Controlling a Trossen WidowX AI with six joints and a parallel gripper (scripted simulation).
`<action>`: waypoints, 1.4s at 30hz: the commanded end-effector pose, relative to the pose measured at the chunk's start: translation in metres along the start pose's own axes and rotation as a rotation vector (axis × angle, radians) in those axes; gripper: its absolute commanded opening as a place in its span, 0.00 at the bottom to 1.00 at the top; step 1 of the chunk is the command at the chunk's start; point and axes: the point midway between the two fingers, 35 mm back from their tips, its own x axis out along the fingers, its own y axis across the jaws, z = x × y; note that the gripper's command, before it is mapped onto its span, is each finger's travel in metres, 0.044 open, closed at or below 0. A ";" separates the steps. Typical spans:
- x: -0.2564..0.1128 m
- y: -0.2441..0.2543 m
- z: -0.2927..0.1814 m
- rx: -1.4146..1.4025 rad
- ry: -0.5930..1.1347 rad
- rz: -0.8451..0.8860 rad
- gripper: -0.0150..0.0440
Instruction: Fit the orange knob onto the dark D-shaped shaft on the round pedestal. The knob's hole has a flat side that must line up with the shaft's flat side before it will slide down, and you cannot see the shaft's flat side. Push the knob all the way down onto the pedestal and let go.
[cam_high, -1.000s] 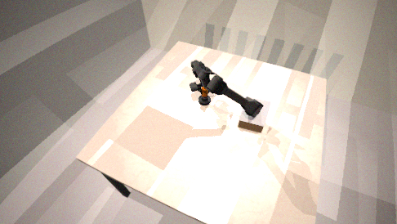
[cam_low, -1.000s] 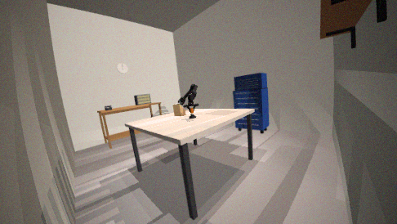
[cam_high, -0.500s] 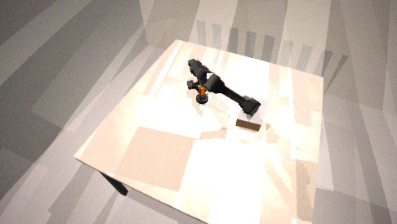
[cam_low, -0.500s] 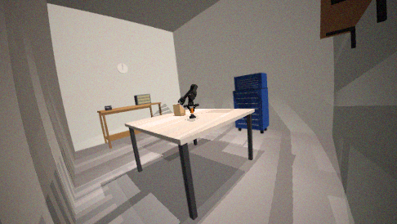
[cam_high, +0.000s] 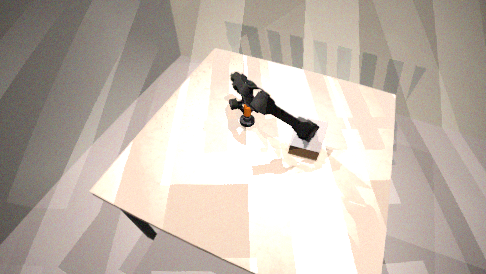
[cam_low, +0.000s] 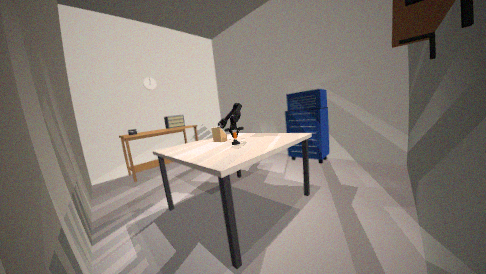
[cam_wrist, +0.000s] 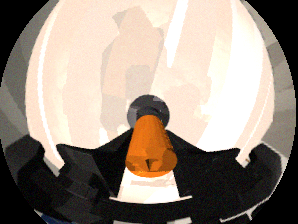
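The orange knob is upright between the fingers of my gripper, which is shut on it. The dark round pedestal stands on the table directly below the knob. In the wrist view the knob's far end overlaps the middle of the pedestal. The knob sits above the pedestal's base. The shaft is mostly hidden by the knob, and its flat side does not show. I cannot tell whether the shaft's tip is inside the hole.
The arm's base stands on a block on the pale table, to the right of the pedestal in the top view. A blue tool cabinet and a wooden side bench stand away from the table. Striped shadows cross the table.
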 end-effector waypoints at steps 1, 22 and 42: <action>0.001 -0.001 -0.001 0.003 0.001 -0.001 0.25; 0.001 -0.001 -0.001 -0.035 0.001 -0.001 0.25; -0.004 -0.002 -0.001 0.003 0.001 -0.001 0.25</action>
